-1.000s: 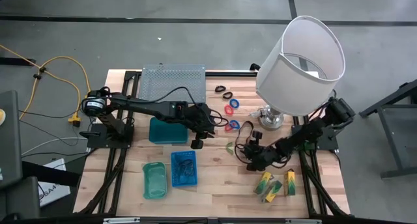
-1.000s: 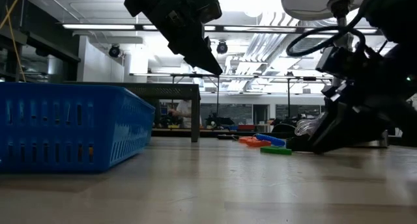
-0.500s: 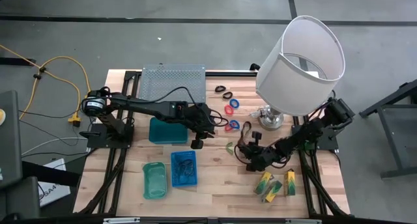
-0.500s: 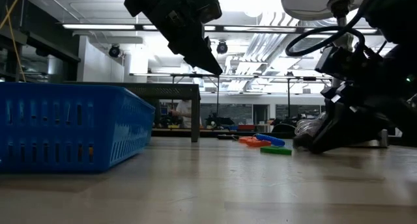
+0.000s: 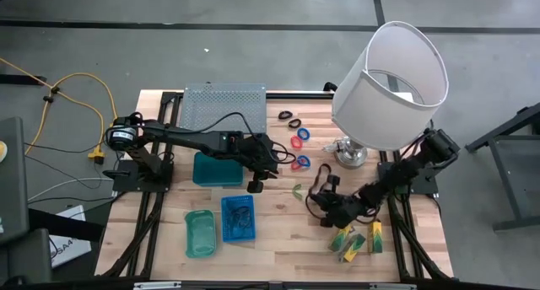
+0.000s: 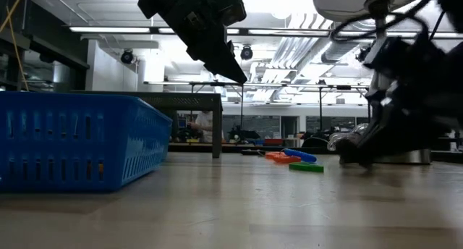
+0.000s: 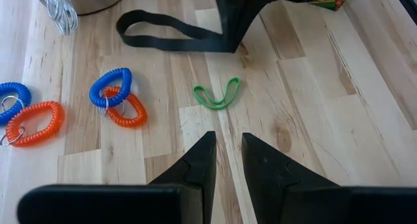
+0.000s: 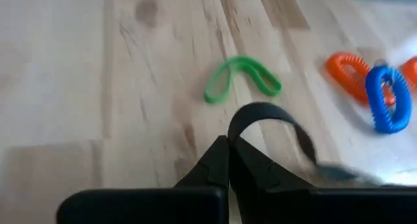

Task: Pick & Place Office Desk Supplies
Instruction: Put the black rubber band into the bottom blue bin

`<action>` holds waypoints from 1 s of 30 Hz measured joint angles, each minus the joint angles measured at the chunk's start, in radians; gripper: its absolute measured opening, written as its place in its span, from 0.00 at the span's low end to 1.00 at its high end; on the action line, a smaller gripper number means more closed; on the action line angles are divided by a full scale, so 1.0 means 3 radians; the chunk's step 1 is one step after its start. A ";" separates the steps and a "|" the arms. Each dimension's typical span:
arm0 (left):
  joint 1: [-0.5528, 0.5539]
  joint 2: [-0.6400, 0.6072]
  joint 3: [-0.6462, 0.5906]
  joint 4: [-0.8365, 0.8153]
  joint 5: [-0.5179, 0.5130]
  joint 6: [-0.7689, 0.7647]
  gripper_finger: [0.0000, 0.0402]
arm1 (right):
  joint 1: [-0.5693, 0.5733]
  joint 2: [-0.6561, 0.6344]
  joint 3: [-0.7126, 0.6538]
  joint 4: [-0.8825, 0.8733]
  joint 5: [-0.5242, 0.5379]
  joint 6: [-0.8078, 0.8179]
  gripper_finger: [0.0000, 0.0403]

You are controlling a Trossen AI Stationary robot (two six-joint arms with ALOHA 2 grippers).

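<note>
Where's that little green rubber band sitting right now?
From above, the green rubber band lies on the bare wood near the table's middle, between the left gripper and the right gripper.

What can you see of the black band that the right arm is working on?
The black band is a thin, flat, flexible strap, matte, like rubber or fabric. The right gripper has its jaws shut on one end, so the band arches up from them in a loop. In the left wrist view its remaining length trails flat on the wooden table, near the green band without touching it.
</note>
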 joint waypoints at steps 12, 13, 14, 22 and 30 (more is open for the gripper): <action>0.0000 0.0000 0.0000 -0.0001 0.0001 -0.0016 0.17 | 0.0282 -0.0237 0.0271 -0.0075 0.0242 -0.0202 0.01; 0.0000 0.0000 0.0000 0.0000 0.0000 -0.0018 0.17 | 0.0302 -0.0237 0.0299 -0.0071 0.0241 -0.0216 0.01; 0.0000 0.0000 0.0000 -0.0003 0.0000 -0.0018 0.17 | 0.0328 -0.0237 0.0316 -0.0062 0.0230 -0.0228 0.01; 0.0000 0.0000 0.0000 -0.0013 0.0000 -0.0027 0.17 | 0.0543 -0.0237 0.0491 -0.0067 0.0319 -0.0269 0.01; 0.0000 0.0000 0.0000 0.0007 0.0341 0.0099 0.17 | 0.0546 -0.0237 0.0653 -0.0065 0.0413 -0.0361 0.01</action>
